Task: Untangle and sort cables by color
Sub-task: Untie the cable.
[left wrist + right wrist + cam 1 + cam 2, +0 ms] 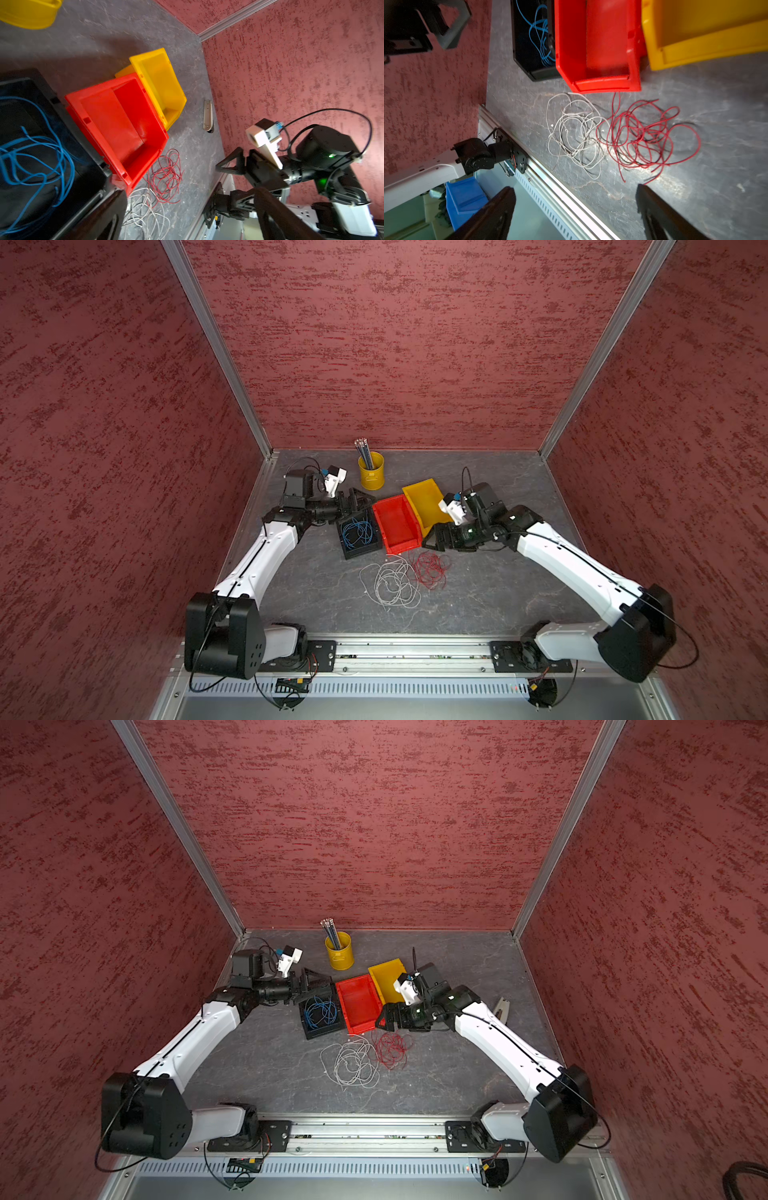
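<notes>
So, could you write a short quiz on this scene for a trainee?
1. True or false: the thin blue cables lie inside the black plastic bin.
2. Where is the tangle of thin red cables? A) on the grey table, before the red plastic bin; B) inside the yellow bin; C) inside the yellow cup.
3. Missing word: the right gripper is ____, holding nothing.
Key: 1 true; 2 A; 3 open.

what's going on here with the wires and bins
Two robot arms are sorting thin cables by colour. The blue cables lie in the black bin. The whitish-grey cables and red cables lie side by side on the table, near the empty red bin and yellow bin. The left gripper and right gripper are both open, holding nothing.
</notes>
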Controlling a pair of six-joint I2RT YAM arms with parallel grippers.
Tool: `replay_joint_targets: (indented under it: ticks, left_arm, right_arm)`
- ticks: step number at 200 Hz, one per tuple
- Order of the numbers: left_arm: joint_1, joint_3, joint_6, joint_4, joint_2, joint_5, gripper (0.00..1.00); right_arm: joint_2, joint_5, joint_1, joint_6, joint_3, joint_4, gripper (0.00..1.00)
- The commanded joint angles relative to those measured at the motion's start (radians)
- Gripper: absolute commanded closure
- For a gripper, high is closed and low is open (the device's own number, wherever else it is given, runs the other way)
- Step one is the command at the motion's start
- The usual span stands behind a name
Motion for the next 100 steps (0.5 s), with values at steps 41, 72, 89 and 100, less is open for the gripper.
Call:
replay_joint_targets:
  ticks: [41,72,89,100]
  left_arm:
    - [-0.055,-0.186,-0.103,0.095,-0.186,0.035,0.0]
    - [-0.066,-0.229,-0.103,0.093,-0.221,0.032,0.0]
    - [-0.063,-0.221,-0.085,0.063,-0.227,0.027,0.0]
    - [-0.064,-0.212,-0.073,0.043,-0.229,0.026,0.0]
  right_arm:
    - [0.154,0.042,0.145,0.048,-0.056,0.15,0.28]
    - [0.235,0.072,0.158,-0.008,-0.013,0.242,0.4]
    - [0.278,0.077,0.159,-0.06,0.004,0.282,0.42]
    - [0.305,0.088,0.159,-0.096,0.014,0.292,0.43]
